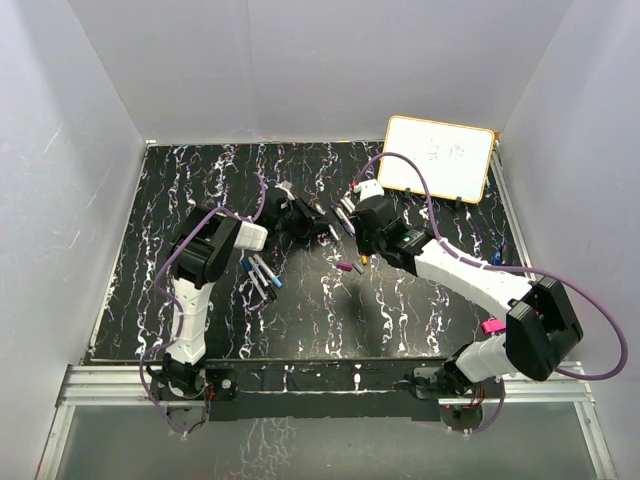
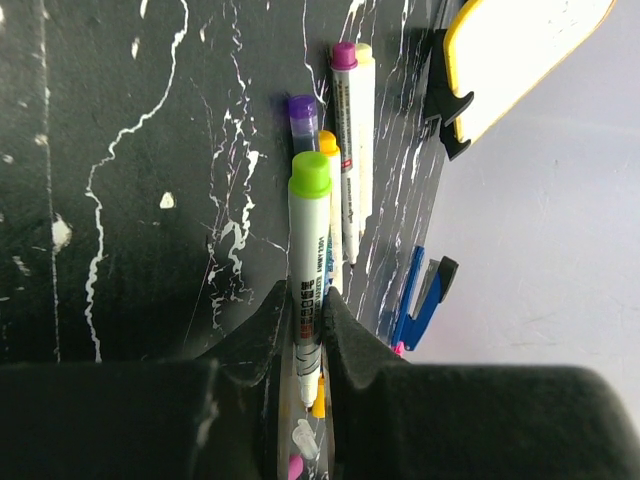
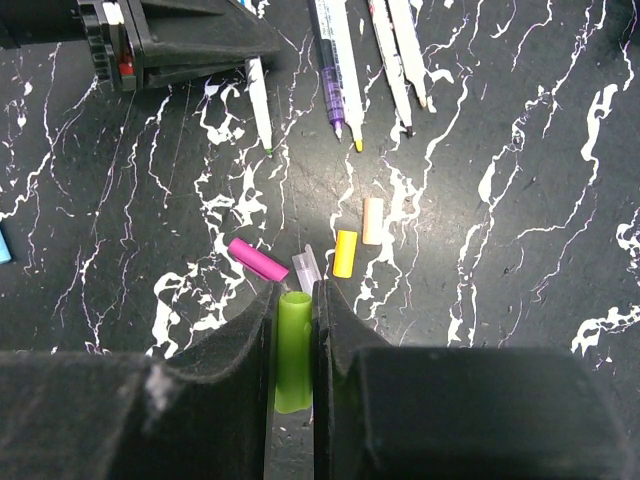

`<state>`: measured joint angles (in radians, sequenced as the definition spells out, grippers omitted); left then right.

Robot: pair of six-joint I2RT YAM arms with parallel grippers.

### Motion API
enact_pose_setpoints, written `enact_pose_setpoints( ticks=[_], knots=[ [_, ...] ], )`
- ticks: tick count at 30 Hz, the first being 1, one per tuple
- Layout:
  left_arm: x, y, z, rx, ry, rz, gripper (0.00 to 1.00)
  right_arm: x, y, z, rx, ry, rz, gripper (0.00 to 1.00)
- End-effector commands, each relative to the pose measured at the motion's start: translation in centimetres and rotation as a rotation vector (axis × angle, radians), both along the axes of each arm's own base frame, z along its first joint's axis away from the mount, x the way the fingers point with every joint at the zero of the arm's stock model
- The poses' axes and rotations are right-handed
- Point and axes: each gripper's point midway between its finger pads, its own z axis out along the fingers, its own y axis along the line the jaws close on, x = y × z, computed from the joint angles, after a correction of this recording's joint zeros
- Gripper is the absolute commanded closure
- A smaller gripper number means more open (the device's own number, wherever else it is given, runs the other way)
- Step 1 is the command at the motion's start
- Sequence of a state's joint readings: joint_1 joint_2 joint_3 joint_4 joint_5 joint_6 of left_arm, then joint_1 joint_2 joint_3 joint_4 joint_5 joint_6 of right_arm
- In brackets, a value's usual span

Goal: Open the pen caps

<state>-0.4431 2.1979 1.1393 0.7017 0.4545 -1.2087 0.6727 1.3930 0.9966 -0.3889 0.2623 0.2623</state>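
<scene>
Nearest you, your right jaws are pinching the green cap (image 3: pixel 293 350), holding it well above the bench (image 3: pixel 520 300), just short of the loose pink cap (image 3: pixel 257 259) and yellow cap (image 3: pixel 345 253). Farther off, your left jaws are clamping the white pen (image 2: pixel 307 260) by its barrel, tip bare. You're likely finishing this uncapping. Next you're needing to release both and fetch another capped pen.
</scene>
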Motion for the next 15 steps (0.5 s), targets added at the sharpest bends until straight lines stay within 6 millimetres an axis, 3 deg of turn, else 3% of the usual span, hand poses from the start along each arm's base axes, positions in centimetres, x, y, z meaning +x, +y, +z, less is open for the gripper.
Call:
enact_pose_setpoints(
  ticks=[1, 9, 15],
  knots=[
    [0.8, -0.9, 1.5, -0.016, -0.038, 0.0, 0.94, 0.7, 0.3, 1.9, 0.045, -0.062, 0.001, 1.0],
    [0.4, -1.0, 1.0, -0.009, -0.021, -0.005, 0.78, 0.5, 0.6, 1.0, 0.041, -0.038, 0.017, 1.0],
    [0.3, -1.0, 1.0, -0.009, -0.018, -0.009, 0.72, 0.2, 1.1, 0.0, 0.04, -0.005, 0.043, 1.0]
  ],
)
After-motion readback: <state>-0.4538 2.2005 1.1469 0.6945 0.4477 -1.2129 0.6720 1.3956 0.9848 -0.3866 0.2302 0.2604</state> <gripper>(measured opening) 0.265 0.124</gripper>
